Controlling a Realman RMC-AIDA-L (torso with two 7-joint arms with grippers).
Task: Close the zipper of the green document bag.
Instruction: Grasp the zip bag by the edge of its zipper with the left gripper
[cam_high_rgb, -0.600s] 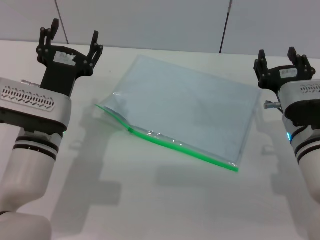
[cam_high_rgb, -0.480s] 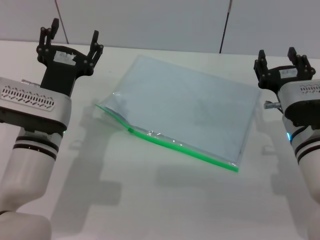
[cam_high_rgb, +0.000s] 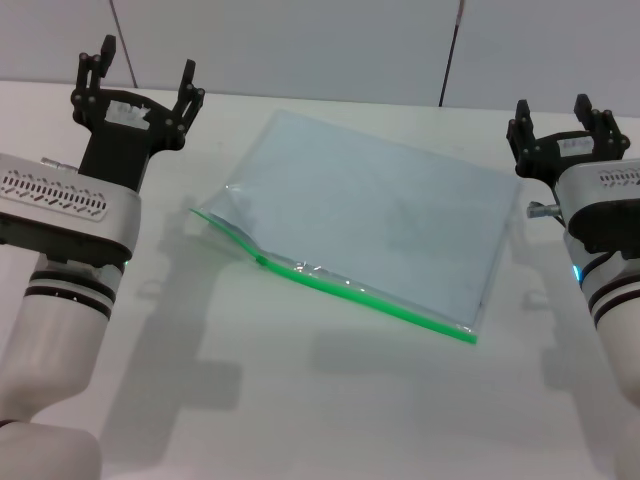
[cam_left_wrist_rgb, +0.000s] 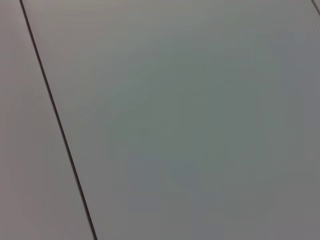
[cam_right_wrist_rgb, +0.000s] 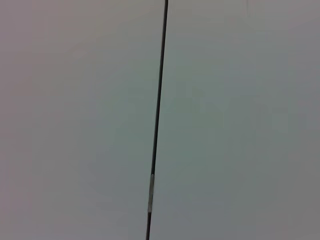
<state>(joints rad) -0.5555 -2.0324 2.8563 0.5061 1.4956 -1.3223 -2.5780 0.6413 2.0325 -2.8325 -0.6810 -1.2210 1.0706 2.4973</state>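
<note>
The green document bag lies flat on the white table in the head view, a pale blue-grey pouch turned at an angle. Its zipper runs as a bright green strip along the near edge, with the small slider tab toward the left end; left of the tab the edge gapes a little. My left gripper is raised at the far left, open, well clear of the bag. My right gripper is raised at the far right, open, beside the bag's right corner. Both wrist views show only wall.
A grey panelled wall with dark seams stands behind the table. White tabletop stretches in front of the bag.
</note>
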